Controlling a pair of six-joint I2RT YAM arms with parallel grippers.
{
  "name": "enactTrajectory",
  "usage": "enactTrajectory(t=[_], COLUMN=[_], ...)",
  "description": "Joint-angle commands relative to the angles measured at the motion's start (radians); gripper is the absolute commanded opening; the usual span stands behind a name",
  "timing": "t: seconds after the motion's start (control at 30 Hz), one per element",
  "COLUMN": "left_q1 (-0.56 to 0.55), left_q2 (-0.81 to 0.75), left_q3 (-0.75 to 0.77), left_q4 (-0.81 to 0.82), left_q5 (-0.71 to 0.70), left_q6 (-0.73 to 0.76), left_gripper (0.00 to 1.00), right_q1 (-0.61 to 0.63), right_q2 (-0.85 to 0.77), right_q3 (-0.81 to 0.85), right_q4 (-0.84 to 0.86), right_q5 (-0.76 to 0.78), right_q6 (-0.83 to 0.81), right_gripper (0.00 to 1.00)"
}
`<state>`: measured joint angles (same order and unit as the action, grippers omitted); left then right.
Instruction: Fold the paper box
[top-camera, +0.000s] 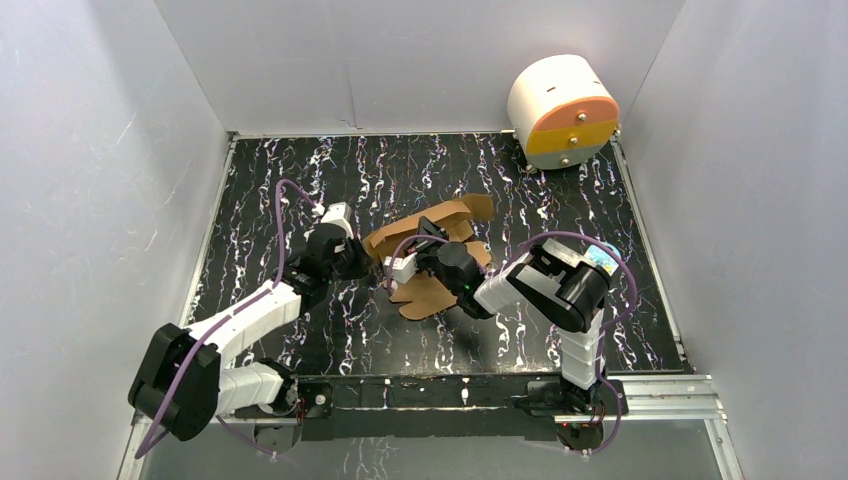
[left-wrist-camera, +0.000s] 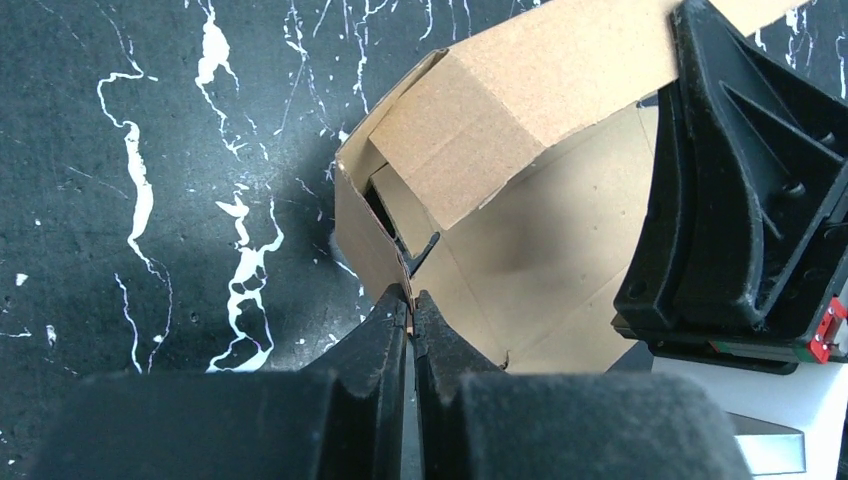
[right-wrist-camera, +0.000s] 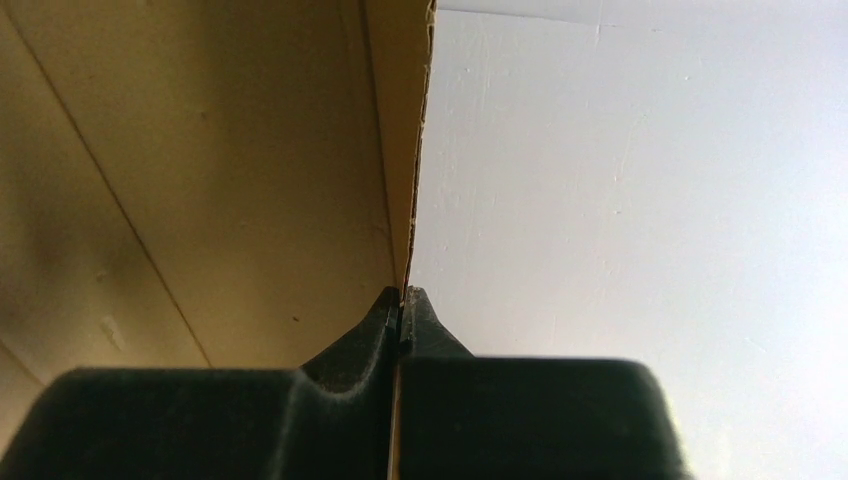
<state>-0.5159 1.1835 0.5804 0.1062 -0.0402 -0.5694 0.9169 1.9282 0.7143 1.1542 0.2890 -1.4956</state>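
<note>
Roughly at the middle of the table (top-camera: 300, 180), the half-folded paper box (top-camera: 428, 294) sat between both arms. The left gripper (left-wrist-camera: 410, 303) pinched its side wall tight, and the right gripper (right-wrist-camera: 402, 298) was clamped on a flap edge.

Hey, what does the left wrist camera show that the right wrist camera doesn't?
Only the left wrist view: the black marbled table, the paper box curled up with a folded flap, and part of the right arm. Only the right wrist view: a flat cardboard panel seen edge-on against a white wall. Both: that camera's own fingers closed on a thin cardboard edge, the left gripper and the right gripper.
</note>
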Motion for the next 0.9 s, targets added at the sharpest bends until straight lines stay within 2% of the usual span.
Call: enactTrajectory(t=[0.0,0.17,0.27,0.47,0.67,0.87], left_q1=[-0.026,-0.026,-0.023,-0.017,-0.013,0.001], left_q2=[-0.035,-0.085,-0.138,-0.211,-0.101,-0.008], left_q3=[0.033,0.023,0.030,0.075,0.127,0.097], left_q4=[-0.005,-0.034,-0.038,-0.022,0.008,0.073], left_q5=[0.101,-0.021,-0.127,-0.255,-0.196,-0.188], left_q6=[-0.010,0.004,0.000,0.018,-0.055,-0.130], left_gripper=[0.03,0.12,0.24,0.25,0.24,0.24], right_q1=[-0.004,-0.005,-0.004,-0.003,0.005,0.012], right_q2=[-0.003,-0.004,-0.009,-0.012,-0.015,-0.034], right_q3=[0.058,0.033,0.010,-0.017,-0.015,0.006], right_q4=[0.061,0.088,0.091,0.096,0.077,0.006], right_q5=[-0.050,-0.040,-0.037,-0.031,-0.014,0.014], right_q6=[0.022,-0.007,-0.021,-0.024,-0.017,0.014], right_gripper=[0.00,0.00,0.00,0.00,0.00,0.00])
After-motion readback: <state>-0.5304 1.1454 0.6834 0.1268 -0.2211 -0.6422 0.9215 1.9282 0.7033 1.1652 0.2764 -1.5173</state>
